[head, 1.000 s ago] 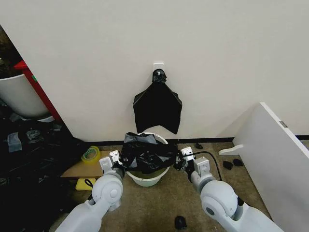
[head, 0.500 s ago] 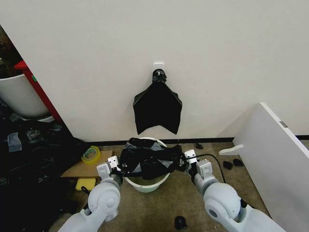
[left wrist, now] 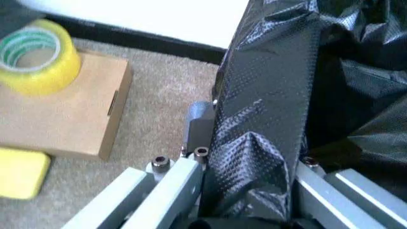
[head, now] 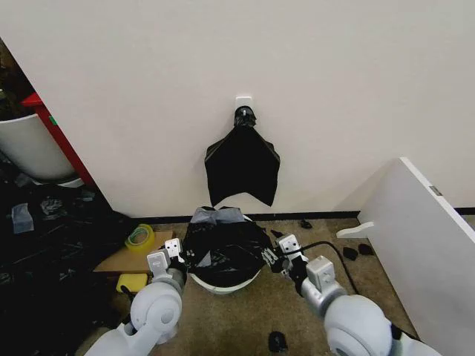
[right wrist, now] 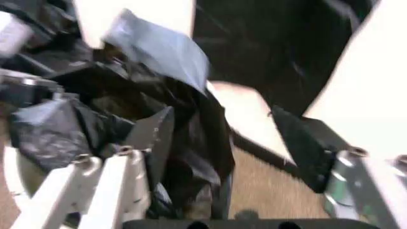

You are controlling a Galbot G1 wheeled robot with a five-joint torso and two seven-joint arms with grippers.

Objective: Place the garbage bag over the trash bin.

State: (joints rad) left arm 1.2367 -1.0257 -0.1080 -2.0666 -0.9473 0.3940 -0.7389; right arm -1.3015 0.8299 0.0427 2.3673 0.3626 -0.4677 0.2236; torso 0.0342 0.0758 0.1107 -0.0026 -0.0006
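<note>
In the head view the garbage bag [head: 223,246] lies spread across the top of the trash bin [head: 221,282], which stands on the floor just in front of the wall; the black plastic covers most of the opening, with the bin's pale rim showing below it on the near side. The left gripper [head: 178,256] sits at the bag's left edge and the right gripper [head: 276,257] at its right edge, each touching the plastic. On the wall above hangs a flat black bundle [head: 242,167], and left of the bin a roll of yellow tape [head: 139,236] rests on a cardboard box [head: 133,259]. In the left wrist view the left gripper [left wrist: 248,191] is clamped on a band of the garbage bag [left wrist: 267,124] that runs between its fingers [left wrist: 175,183], with the tape [left wrist: 35,59] and box [left wrist: 64,119] off to the side on the carpet. In the right wrist view the garbage bag [right wrist: 165,138] bunches against one finger of the right gripper [right wrist: 229,191]; its fingers [right wrist: 114,186] stand well apart, with carpet showing between them.
</note>
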